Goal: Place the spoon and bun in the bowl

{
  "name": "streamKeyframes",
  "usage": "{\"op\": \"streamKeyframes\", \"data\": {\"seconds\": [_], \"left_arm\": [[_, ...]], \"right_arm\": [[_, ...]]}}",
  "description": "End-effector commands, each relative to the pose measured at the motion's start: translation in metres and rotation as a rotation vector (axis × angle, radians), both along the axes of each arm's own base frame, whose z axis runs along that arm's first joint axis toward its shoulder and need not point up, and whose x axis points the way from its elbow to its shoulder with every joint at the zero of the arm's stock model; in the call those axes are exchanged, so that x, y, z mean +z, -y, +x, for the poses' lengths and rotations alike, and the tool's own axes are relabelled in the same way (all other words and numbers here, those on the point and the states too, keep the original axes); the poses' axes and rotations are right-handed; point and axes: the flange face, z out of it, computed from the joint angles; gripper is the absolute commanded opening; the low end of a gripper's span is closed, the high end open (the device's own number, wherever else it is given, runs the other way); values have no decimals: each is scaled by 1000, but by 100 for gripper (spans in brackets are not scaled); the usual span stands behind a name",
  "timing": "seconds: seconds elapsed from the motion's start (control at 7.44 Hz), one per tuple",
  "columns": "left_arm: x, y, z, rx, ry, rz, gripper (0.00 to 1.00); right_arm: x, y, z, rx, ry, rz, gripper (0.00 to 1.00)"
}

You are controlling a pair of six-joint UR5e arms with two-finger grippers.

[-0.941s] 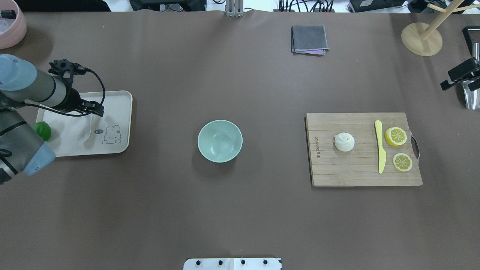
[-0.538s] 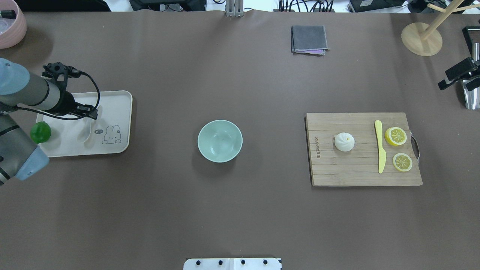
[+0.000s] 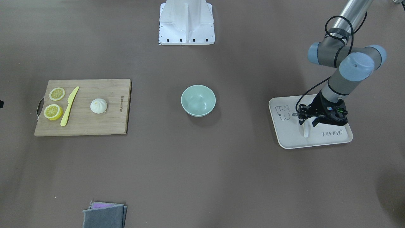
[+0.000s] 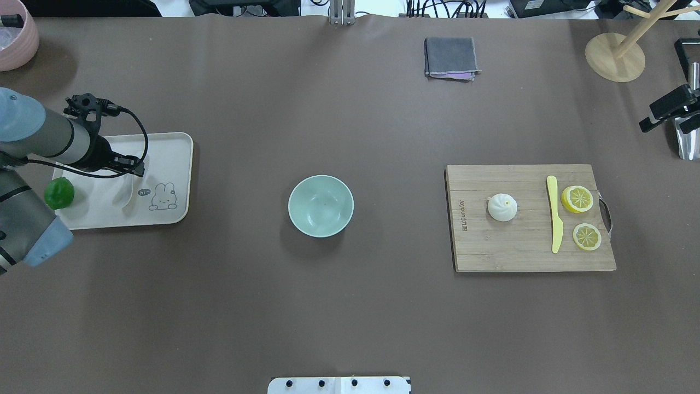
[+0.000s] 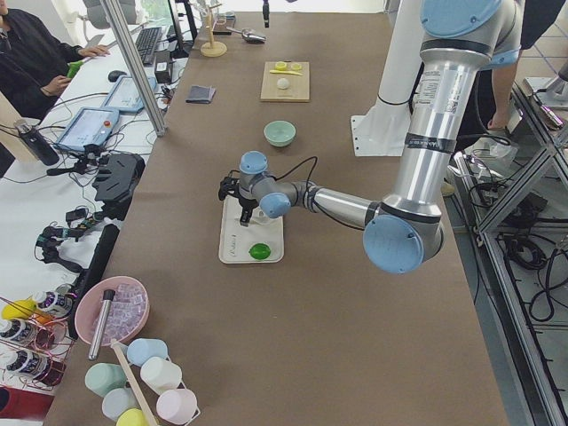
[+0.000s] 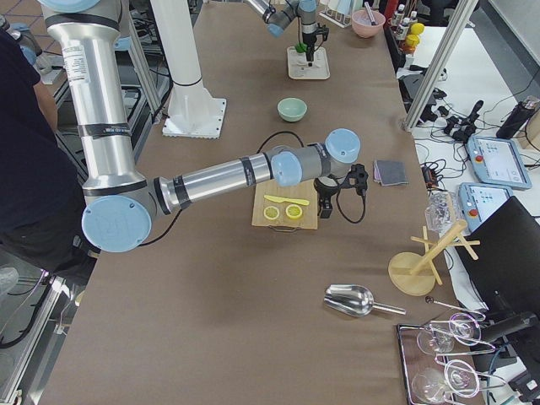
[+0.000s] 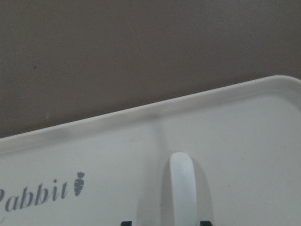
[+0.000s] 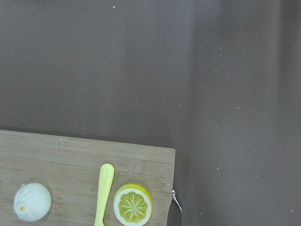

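The spoon (image 7: 182, 188) lies on the tray (image 4: 183, 164), well to the robot's left of the bowl (image 4: 321, 206). Its long axis runs across the tray's short side, handle end toward the far rim and scoop toward the robot. The left gripper (image 3: 307, 123) stands over the handle with jaws spread, one on each side, apparently not touching it. The wrist view cuts off the scoop and shows only the jaw tips. The overhead view shows the scoop faintly, white on white. A green ball (image 4: 59, 192) on the tray appears overhead, while the arm covers it from the front. The bun (image 4: 502, 207) sits pleats up on the board (image 4: 492, 257), well to the bowl's right. The right gripper (image 6: 326, 205), beyond the board from the bowl, is spread wide.
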Motion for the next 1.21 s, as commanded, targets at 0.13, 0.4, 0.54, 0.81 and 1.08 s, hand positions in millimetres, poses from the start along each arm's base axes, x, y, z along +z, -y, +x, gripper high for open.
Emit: {"op": "streamKeyframes", "data": {"seconds": [0.13, 0.4, 0.54, 0.81, 1.08], "left_arm": [[0, -1, 4, 6, 3, 3, 0], [-18, -7, -2, 11, -20, 14, 0], [-47, -7, -5, 16, -22, -1, 0], [-123, 9, -1, -28, -54, -38, 0], [-203, 25, 19, -126, -175, -89, 0]], "right_arm": [[2, 0, 0, 0, -1, -6, 100], [-10, 3, -8, 17, 4, -23, 100], [-19, 6, -19, 24, 7, -43, 100], [-49, 13, -68, 44, -45, -64, 100], [-84, -1, -137, 69, -39, 18, 100]]}}
